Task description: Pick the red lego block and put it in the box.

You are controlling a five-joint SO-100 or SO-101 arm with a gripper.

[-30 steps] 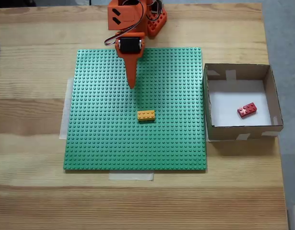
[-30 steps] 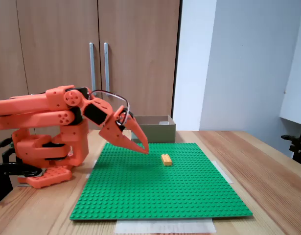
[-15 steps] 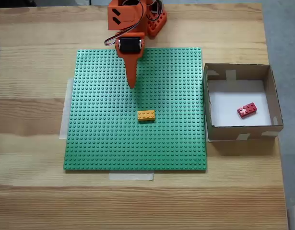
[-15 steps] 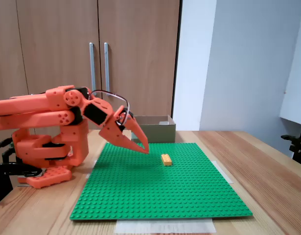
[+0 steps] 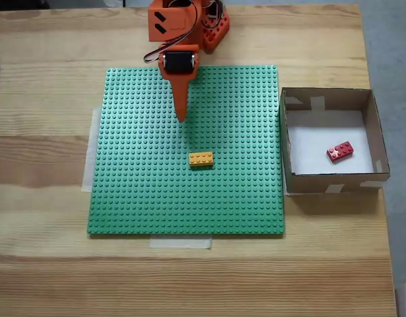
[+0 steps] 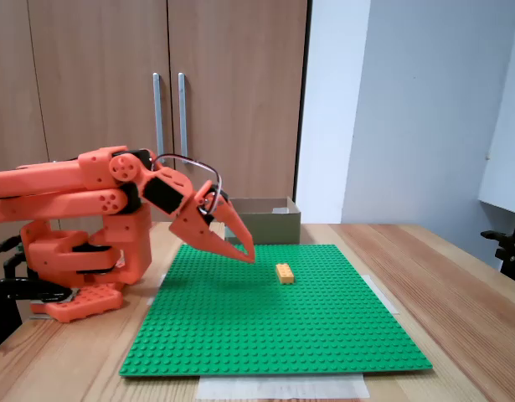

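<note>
- The red lego block (image 5: 340, 152) lies tilted on the white floor of the box (image 5: 381, 139), at the right of a fixed view.
- The tool (image 5: 182, 117) hangs above the upper middle of the green baseplate (image 5: 136, 185), jaws together, holding nothing.
- A yellow-orange brick (image 5: 201, 158) sits on the baseplate just below the tool; the side-on fixed view shows it at centre (image 6: 284, 273).

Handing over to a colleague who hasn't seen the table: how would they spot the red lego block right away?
In the overhead fixed view, find the green baseplate; the cardboard box sits just off its right edge. The red lego block lies on the box's white bottom, angled. The only other brick, yellow-orange, is on the baseplate.
</note>
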